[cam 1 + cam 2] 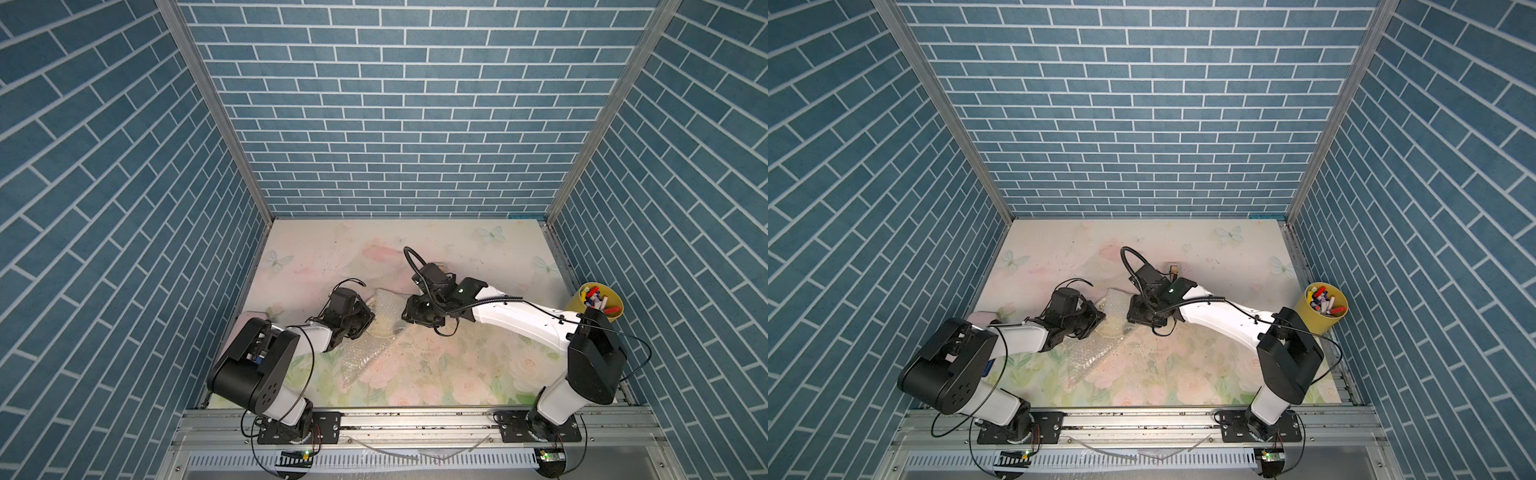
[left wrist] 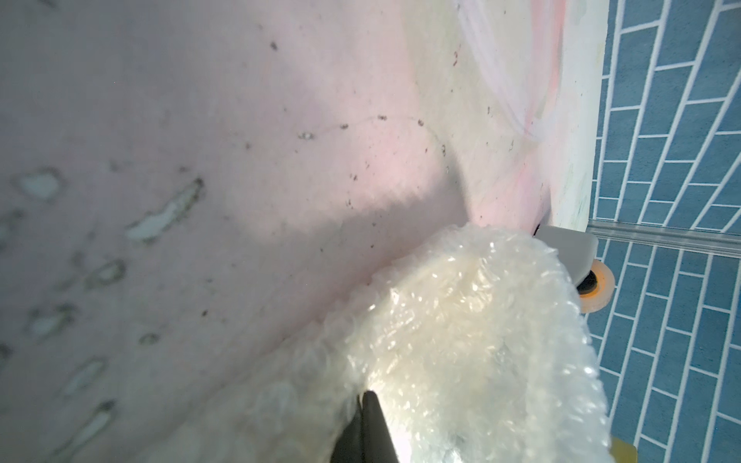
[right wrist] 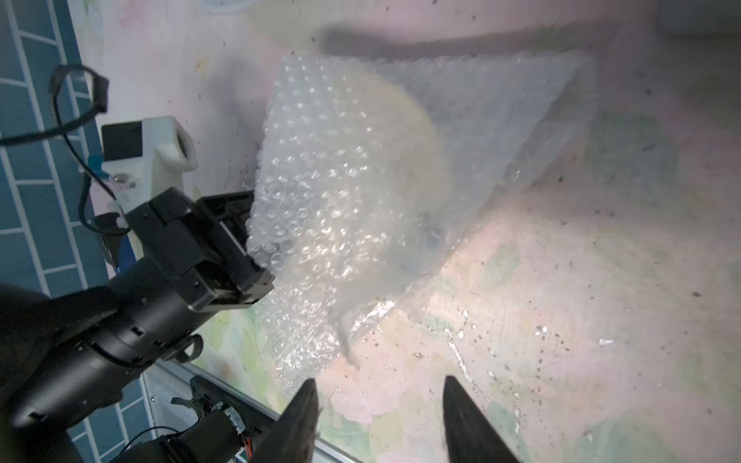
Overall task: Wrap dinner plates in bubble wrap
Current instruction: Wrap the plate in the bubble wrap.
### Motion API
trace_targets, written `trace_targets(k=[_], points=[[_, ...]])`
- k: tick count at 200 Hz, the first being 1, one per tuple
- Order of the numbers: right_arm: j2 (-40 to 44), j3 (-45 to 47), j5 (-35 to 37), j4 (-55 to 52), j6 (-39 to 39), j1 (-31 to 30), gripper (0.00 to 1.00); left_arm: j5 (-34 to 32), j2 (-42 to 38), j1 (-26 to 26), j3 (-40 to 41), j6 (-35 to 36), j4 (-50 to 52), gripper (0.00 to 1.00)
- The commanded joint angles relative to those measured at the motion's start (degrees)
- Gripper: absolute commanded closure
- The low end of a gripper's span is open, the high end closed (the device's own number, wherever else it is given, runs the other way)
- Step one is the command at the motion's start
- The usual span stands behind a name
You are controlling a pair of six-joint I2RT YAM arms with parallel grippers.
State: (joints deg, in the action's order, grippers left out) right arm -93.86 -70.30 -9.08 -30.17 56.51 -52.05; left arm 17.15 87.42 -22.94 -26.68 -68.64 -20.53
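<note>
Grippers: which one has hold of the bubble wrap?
The left gripper, jaws shut on the bubble wrap; the right gripper stands open, holding nothing.

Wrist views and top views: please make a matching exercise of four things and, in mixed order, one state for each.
Things:
1. left tool
2. right tool
3. plate
4. yellow cup

States:
A. open, holding nothing
B. holding markers
C. shut on the bubble wrap
D. covered by the bubble wrap

Pairs: 1-C, 2-A, 3-D, 4-B.
</note>
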Motion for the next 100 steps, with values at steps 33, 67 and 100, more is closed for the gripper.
trace_targets(k=[33, 67, 100], points=[[-5.13, -0.75, -3.5, 10.27, 2.91, 5.11, 0.47, -0.58, 0.9, -0.02, 1.63, 0.18, 2.36, 1.0], [-9.98, -4.41, -6.85, 14.77, 4.48, 6.44, 0.6, -0.19, 1.81, -0.09, 2.02, -0.39, 1.13, 1.0], [-10.61, -5.92, -8.41, 13.46, 5.74, 4.85, 0.83, -0.2, 1.79, -0.09, 2.44, -0.79, 0.73, 1.0]])
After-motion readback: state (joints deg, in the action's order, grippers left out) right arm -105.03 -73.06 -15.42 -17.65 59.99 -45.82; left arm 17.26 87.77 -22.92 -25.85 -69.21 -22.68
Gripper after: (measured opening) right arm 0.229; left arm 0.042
